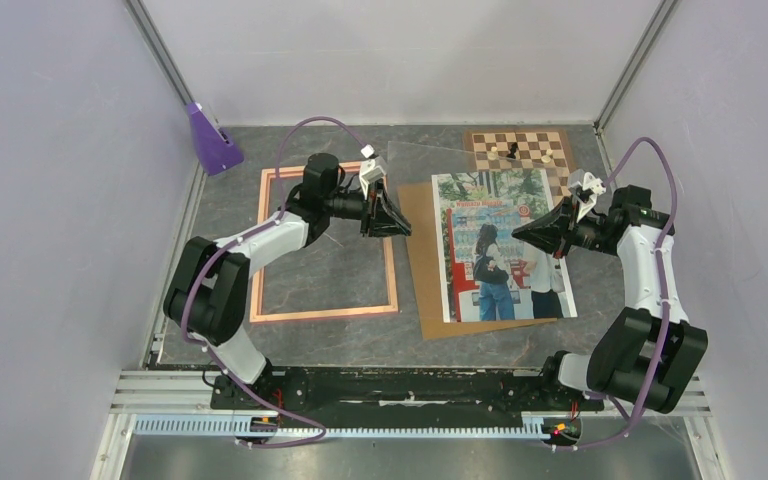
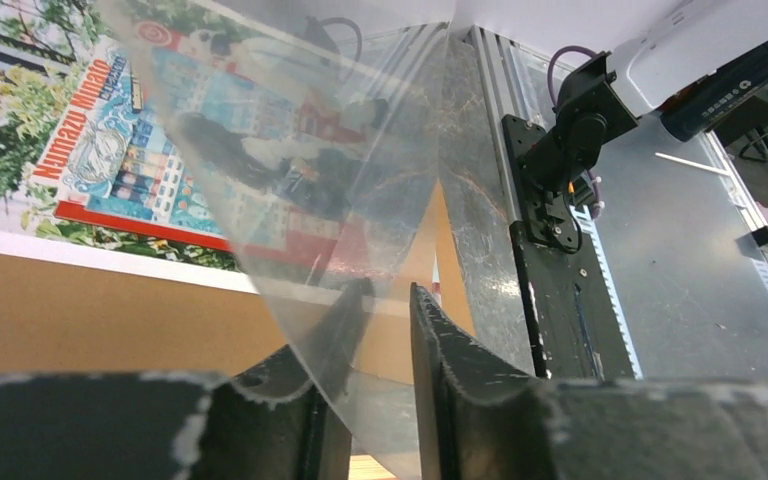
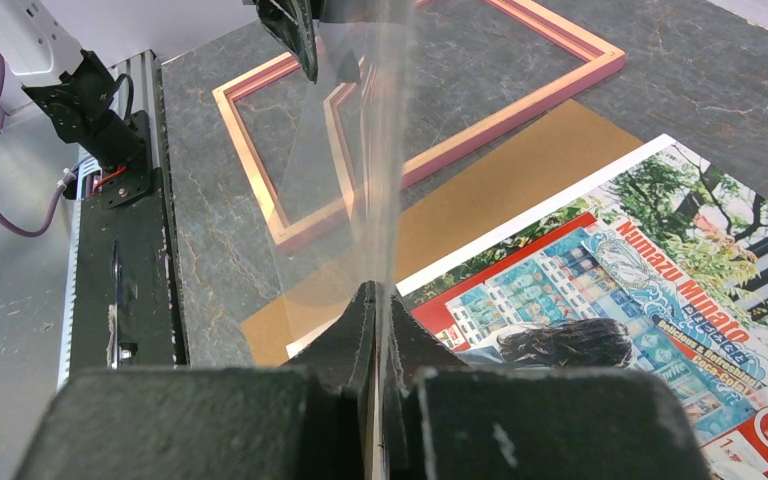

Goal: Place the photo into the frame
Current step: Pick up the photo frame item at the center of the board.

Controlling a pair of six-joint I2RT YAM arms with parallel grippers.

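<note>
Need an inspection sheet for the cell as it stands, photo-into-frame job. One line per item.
Surface: dark stone-pattern table; no spills seen.
Job's things: frame flat at left, empty; photo face up on the brown backing board at right, outside the frame.
Clutter: clear sheet up in the air between the arms; chessboard with a few pieces, back right; purple block, back left corner.
Grippers: left gripper jaws apart around the clear sheet's edge; right gripper shut on the clear sheet.
Cables: purple cables loop over each arm; no snag seen.
Surroundings: pale walls; metal rail at the near edge.
</note>
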